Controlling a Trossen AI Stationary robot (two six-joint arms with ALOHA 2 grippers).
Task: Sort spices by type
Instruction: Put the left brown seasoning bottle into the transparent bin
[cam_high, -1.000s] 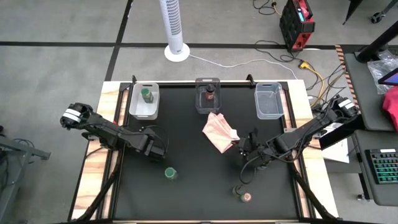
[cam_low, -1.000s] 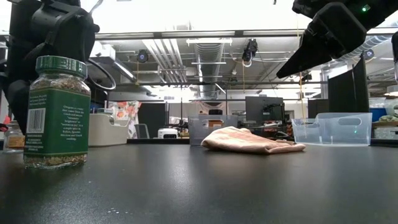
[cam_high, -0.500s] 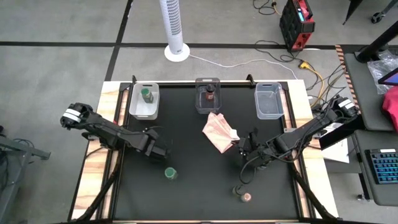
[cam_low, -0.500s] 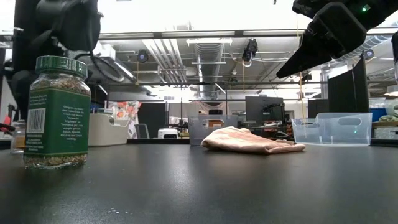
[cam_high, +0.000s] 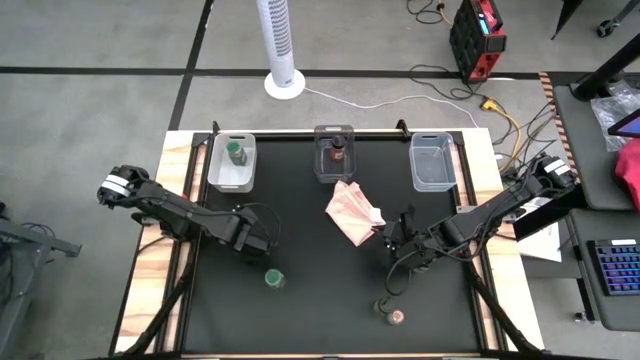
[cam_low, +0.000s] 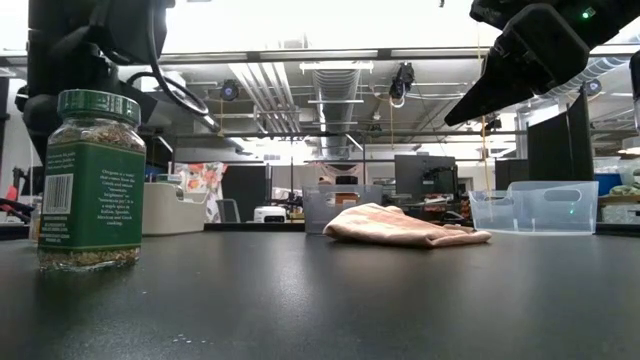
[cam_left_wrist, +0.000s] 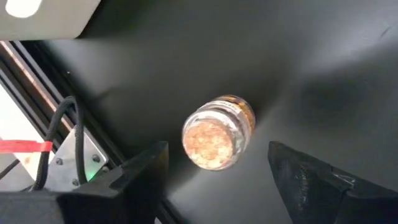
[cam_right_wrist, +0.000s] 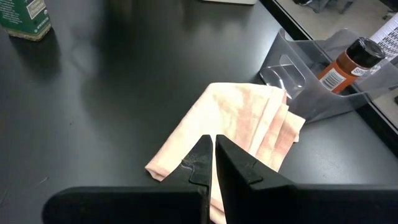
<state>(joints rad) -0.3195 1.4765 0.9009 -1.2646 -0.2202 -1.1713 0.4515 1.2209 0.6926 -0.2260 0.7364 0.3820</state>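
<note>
Left gripper (cam_left_wrist: 214, 171) has edged right, jaws wide over a standing jar (cam_left_wrist: 217, 132); right gripper (cam_right_wrist: 212, 155) closed

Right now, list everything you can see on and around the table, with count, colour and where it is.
Bins: three, one white (left) and two clear, along the far edge: left, middle, right.
Green-lidded jars: two; one in the left bin, one on the table's front left.
Dark-lidded jar: one, in the middle bin.
Front jar: one, at front right; dark-bodied, pinkish-lidded.
Tan-filled jar: one, under the left tool.
Cloth: one, pink, mid-table.
Fan: one, white, on the floor beyond the table.
Left tool: open, over the tan-filled jar.
Right tool: shut, by the cloth.
</note>
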